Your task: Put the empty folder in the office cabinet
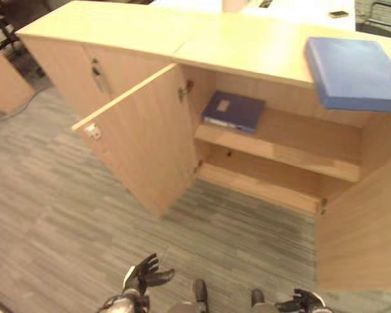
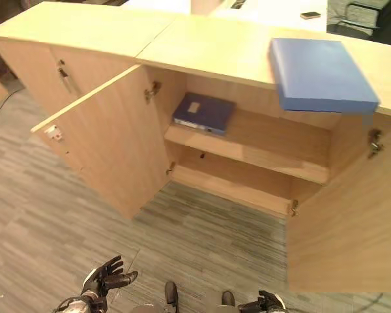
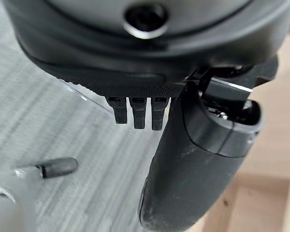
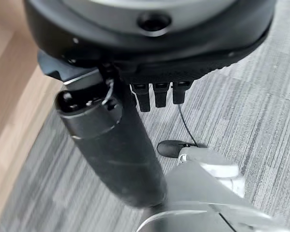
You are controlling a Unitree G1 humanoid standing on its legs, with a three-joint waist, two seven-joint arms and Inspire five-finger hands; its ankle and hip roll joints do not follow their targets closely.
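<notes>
Hanging low before the cabinet [image 2: 202,45], both hands [image 2: 104,277] [image 2: 264,304] have relaxed, empty fingers; the folder [image 2: 319,75] waits on top, overhanging, easy to reach.

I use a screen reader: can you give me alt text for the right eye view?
A wooden cabinet stands with both doors open, a dark blue folder on its upper shelf and a lighter blue folder on top, overhanging the edge. The left hand and right hand hang low above grey carpet.
</notes>
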